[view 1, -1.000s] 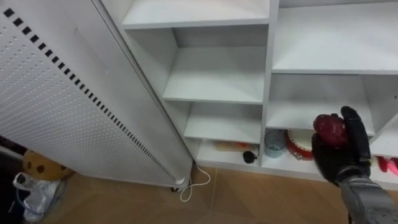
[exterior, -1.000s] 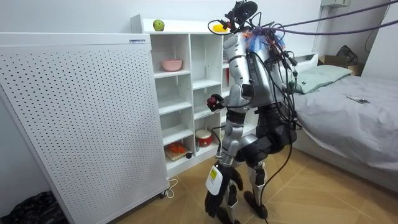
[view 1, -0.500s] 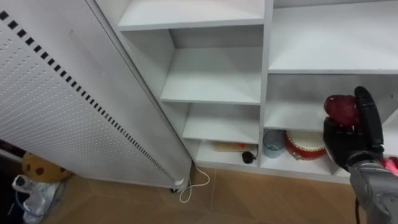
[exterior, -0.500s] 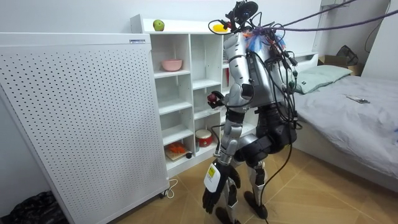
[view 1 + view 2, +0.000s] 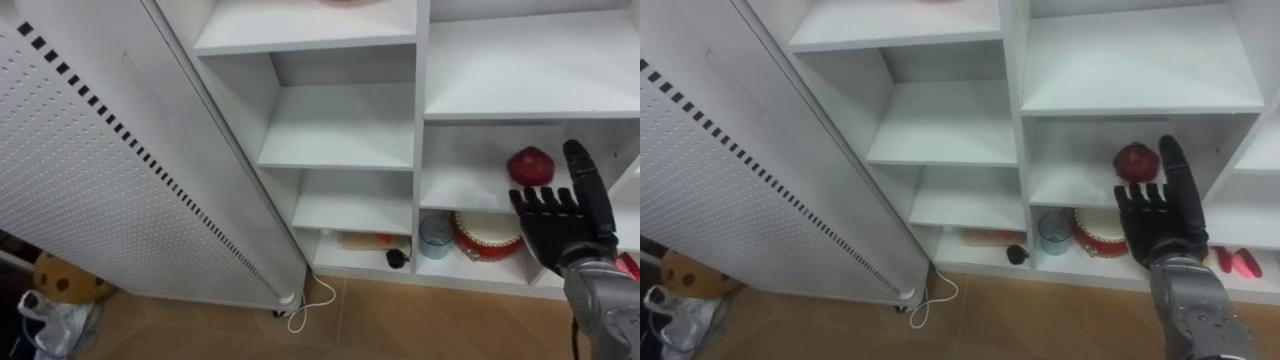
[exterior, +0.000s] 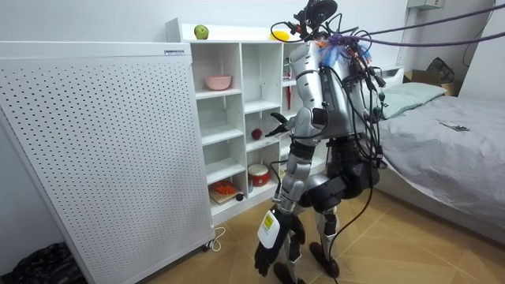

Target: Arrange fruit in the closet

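Observation:
A dark red round fruit (image 5: 530, 166) rests on a middle shelf of the white closet (image 5: 421, 120), in its middle column. My right hand (image 5: 555, 225) is open just in front of and below the fruit, fingers straight and pointing up, not touching it. In the room view the same fruit (image 6: 256, 134) lies on the shelf with the right hand (image 6: 278, 124) held out before it. I stand facing the closet. My left hand (image 6: 272, 251) hangs low by my leg.
A perforated white panel (image 5: 90, 170) stands at the closet's left. One shelf lower are a red-and-white round box (image 5: 487, 235) and a small cup (image 5: 436, 233). A pink bowl (image 6: 218, 82) sits higher up, a green apple (image 6: 201, 31) on top. A bed (image 6: 450, 150) lies behind me.
My right hand carried the red fruit up to the shelf, then its fingers straightened and let go. The fruit now lies on the shelf by itself.

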